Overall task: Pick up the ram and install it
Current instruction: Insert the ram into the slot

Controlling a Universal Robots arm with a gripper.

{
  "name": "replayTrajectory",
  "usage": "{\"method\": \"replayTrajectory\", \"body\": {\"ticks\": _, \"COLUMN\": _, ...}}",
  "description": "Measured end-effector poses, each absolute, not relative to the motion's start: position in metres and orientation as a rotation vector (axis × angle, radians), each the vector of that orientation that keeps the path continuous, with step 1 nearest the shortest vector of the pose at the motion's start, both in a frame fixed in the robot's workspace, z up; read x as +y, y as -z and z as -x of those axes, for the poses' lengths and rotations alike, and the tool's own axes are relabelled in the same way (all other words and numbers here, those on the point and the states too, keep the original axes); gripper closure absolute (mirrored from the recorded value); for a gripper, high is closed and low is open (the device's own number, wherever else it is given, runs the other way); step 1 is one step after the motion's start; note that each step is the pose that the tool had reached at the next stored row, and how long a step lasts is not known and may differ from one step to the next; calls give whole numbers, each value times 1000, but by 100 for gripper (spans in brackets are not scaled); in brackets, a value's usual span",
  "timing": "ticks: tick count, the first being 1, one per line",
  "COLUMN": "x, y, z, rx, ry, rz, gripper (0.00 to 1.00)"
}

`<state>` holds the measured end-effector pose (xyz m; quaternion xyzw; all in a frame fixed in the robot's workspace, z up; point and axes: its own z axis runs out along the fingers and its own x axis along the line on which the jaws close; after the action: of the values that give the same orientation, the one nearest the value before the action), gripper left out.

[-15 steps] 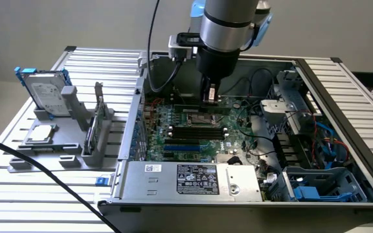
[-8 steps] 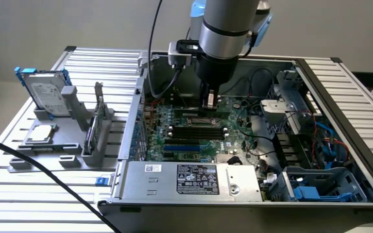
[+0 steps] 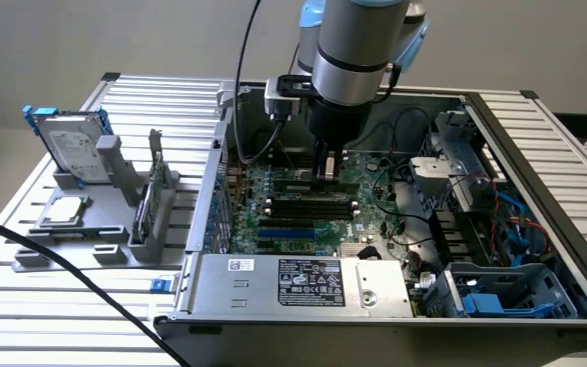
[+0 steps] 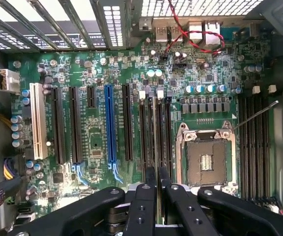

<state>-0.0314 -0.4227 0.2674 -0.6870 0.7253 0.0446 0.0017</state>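
Exterior view: The open computer case (image 3: 507,122) lies on the slatted desk (image 3: 69,321). The arm reaches straight down into the case. The hand (image 3: 324,170) is low over the motherboard (image 3: 293,222), at the far end of the black memory slots (image 3: 309,205). From here I cannot tell whether the ram touches a slot. On the exterior view's left, a grey stand (image 3: 89,248) holds the hard drive (image 3: 74,149) upright and the silver processor chip (image 3: 64,210) lying flat.

Wrist view: The hand (image 4: 156,172) is narrow, its two black fingers (image 4: 150,182) pinching the ram (image 4: 156,137). The ram is seen edge-on as a thin strip. It runs along the black slots between the blue slot (image 4: 109,128) and the empty processor socket (image 4: 206,160), in line with them. Whether it is seated is not discernible.
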Motion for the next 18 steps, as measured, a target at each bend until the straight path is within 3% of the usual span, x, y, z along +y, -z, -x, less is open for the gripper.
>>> {"method": "replayTrajectory", "body": {"ticks": 18, "x": -428, "y": -236, "z": 32, "rx": 2276, "ry": -140, "rz": 2156, "gripper": 86}}
